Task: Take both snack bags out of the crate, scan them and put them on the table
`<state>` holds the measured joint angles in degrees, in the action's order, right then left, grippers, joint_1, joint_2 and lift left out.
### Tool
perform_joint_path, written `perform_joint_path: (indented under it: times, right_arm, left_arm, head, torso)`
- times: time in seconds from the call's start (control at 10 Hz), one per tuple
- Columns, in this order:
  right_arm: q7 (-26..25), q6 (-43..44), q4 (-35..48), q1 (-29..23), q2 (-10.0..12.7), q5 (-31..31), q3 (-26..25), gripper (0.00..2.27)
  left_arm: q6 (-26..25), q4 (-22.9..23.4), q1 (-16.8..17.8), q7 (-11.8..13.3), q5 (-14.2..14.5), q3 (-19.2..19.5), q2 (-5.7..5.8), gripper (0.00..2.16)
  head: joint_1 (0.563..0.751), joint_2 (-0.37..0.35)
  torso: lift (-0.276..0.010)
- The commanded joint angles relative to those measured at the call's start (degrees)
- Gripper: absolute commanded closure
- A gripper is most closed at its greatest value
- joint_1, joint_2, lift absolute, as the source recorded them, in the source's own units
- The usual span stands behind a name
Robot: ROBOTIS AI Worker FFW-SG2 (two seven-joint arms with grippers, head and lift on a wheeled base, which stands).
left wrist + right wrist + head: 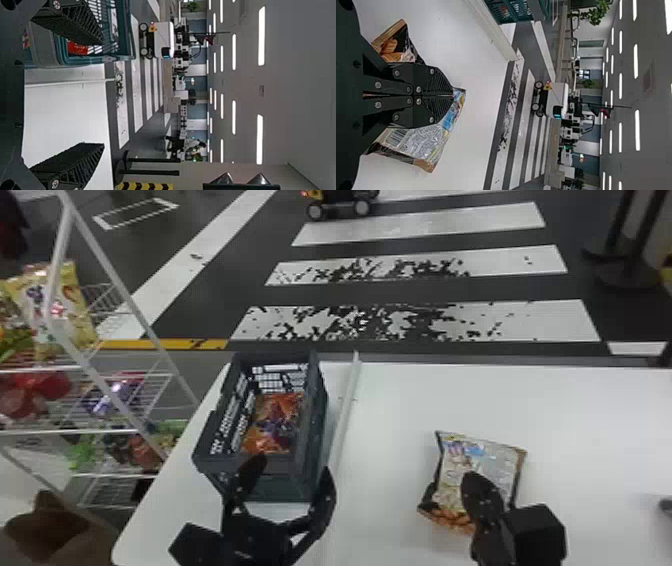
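Bag [455, 462] sits pinched in right gripper [451, 95], barcode [396, 136] exposed, likely for scanning; crate [312, 440] ahead of open left gripper [103, 94].

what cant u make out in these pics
- Head view: the near end of the orange bag, hidden by the crate's near wall.
- Right wrist view: the middle of the other snack bag, behind the right gripper.
- Right wrist view: that bag's fine print, too small.
- Head view: the dark thing at the right edge, cut off there.
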<state>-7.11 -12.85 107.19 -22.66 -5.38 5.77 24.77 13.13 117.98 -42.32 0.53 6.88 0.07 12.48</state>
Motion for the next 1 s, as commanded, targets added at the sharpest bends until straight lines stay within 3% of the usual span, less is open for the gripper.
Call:
perform_joint_path:
  times: [0.0,0.5,0.9]
  right_arm:
    - [0.9,-2.4,-1.5,2.4,0.1,-0.6,0.3,2.25]
    - [1.9,-3.6,-9.2,8.0,0.1,-3.1,-0.3,2.25]
    - [2.3,-3.8,-12.2,8.2,0.0,-2.4,-1.0,2.25]
  left_arm:
    - [-0.3,-0.6,0.1,0.1,0.5,0.1,0.00,0.09]
    - [-0.6,-1.1,-0.2,0.6,0.5,-0.2,-0.26,0.10]
    - [-0.6,-1.5,0.1,1.0,0.9,-0.2,-0.08,0.13]
  head:
    - [0.695,0.291]
    - [0.695,0.294]
    - [0.695,0.270]
  torso:
    - [-0.093]
    - [-0.093]
    - [-0.093]
